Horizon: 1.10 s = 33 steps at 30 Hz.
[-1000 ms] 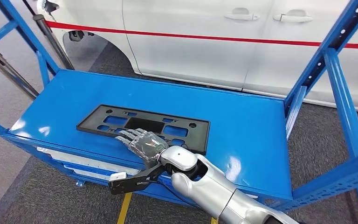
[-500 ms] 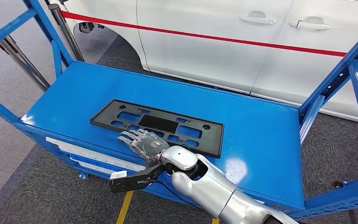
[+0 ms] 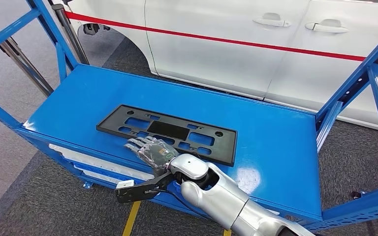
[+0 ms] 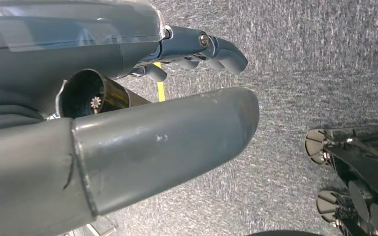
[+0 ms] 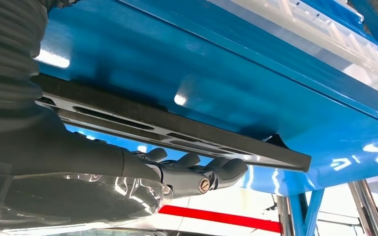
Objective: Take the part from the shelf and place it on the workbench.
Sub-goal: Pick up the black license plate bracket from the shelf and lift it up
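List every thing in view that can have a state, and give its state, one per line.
black frame part: lying flat on the blue shelf, not lifted.
right hand: fingers stretched out flat along the part's near edge, nothing gripped.
left hand: hanging over the grey floor, holding nothing.
white car: parked behind the shelf, doors closed.

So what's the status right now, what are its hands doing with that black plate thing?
Right hand at the near edge of the flat black plastic frame, not lifted. Frame lies flat on blue metal shelf. Left hand hangs over the floor, empty. Nothing blocking.
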Tool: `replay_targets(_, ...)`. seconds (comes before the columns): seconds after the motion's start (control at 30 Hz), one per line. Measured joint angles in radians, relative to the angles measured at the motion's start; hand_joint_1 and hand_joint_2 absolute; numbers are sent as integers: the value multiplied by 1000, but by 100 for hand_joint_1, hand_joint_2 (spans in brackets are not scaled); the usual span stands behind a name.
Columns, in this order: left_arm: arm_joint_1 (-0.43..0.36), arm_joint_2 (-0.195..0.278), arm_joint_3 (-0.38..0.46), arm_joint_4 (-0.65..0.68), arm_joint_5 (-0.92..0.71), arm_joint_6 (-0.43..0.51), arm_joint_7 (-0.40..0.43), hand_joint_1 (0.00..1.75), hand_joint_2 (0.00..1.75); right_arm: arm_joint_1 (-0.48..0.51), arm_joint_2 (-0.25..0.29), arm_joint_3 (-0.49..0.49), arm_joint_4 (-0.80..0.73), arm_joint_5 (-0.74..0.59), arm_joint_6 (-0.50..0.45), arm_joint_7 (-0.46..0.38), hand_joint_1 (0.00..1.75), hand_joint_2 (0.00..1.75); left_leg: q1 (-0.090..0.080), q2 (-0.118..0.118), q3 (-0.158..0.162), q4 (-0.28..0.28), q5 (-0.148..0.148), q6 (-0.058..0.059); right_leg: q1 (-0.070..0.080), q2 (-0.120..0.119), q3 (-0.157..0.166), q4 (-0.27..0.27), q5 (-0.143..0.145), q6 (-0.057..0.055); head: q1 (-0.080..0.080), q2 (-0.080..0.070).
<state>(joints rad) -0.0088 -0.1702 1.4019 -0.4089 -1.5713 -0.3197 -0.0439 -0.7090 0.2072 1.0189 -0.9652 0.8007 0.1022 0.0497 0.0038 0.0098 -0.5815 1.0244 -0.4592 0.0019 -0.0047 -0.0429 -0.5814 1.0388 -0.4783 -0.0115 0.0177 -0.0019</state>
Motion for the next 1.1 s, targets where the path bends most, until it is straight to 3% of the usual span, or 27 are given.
replay_targets(0.43, 0, 0, 0, 2, 0, 9, 0, 0, 0, -1, 1, -1, 24, -1, -2, 24, 0, 175, 2, 0, 0, 0, 0, 0, 1, 0, 0, 0, 0, 0, 0, 0)
replay_targets(1.1, 0, -3, 12, 2, 0, 2, 7, 0, 0, -4, -4, -87, 160, 115, -105, 101, 0, 175, 2, 0, 1, 0, 0, 0, 1, 0, 0, 0, 0, 0, 0, 0)
